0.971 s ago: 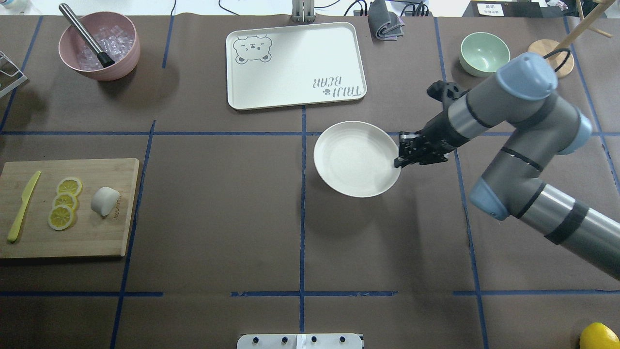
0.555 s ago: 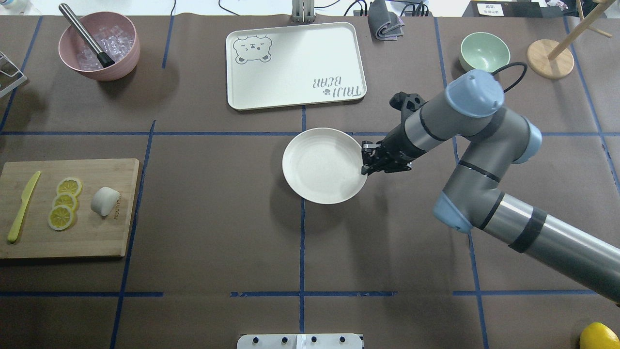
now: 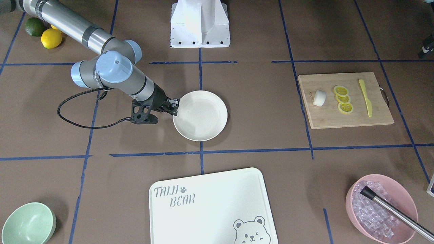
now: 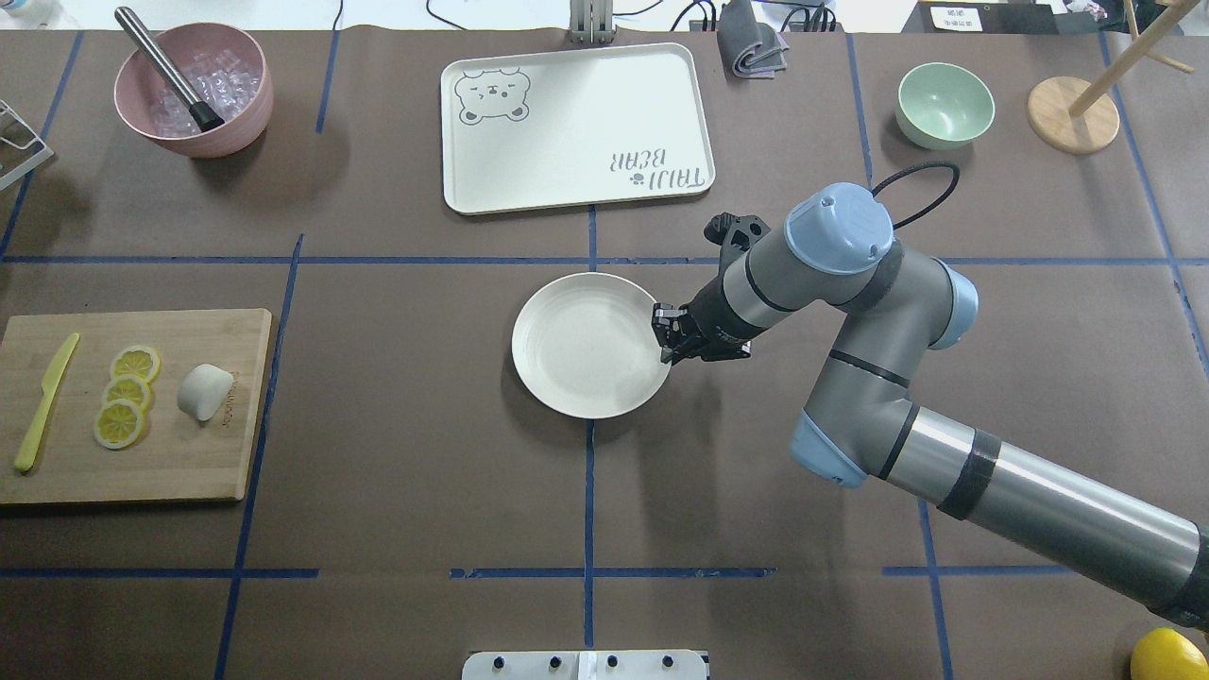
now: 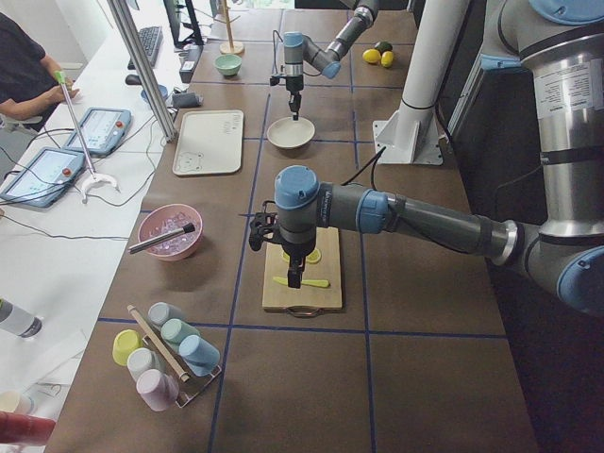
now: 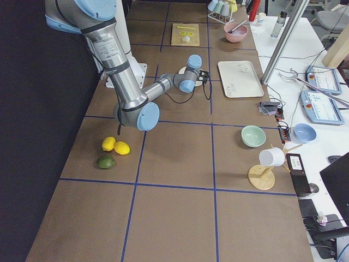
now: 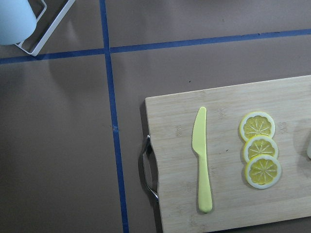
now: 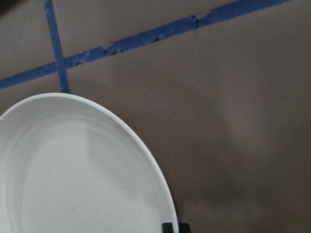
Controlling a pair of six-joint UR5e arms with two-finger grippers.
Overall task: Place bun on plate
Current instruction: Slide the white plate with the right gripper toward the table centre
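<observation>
Moved: plate has been carried and lowered toward the lower left of the overhead view since 1.0 s ago. It was formerly right of the vertical tape line and is now straddling it. The right gripper has been carried along at the rim.
Unmoved: bun, cutting board, lemon slices and knife are seen where they were.
Right jaws: pinched on the plate's rim, at its right edge in the overhead view and its left edge in the front-facing view. A dark fingertip is seen against the rim at the bottom of the right wrist view.
Plate: set near frame centre in the overhead view, below the bear-printed tray.
Bun: laid on the cutting board at the left side of the overhead view, just right of the lemon slices and near the board's right edge.
Bun vs right jaws: well apart, with the tape line and the plate between them.
Left gripper: shown only in the exterior left view, hung above the cutting board. Jaw state cannot be told.
Bun vs left jaws: in the left wrist view the knife and slices are framed. Only a white sliver of the bun is shown at the right frame edge, just beside the slices.
</observation>
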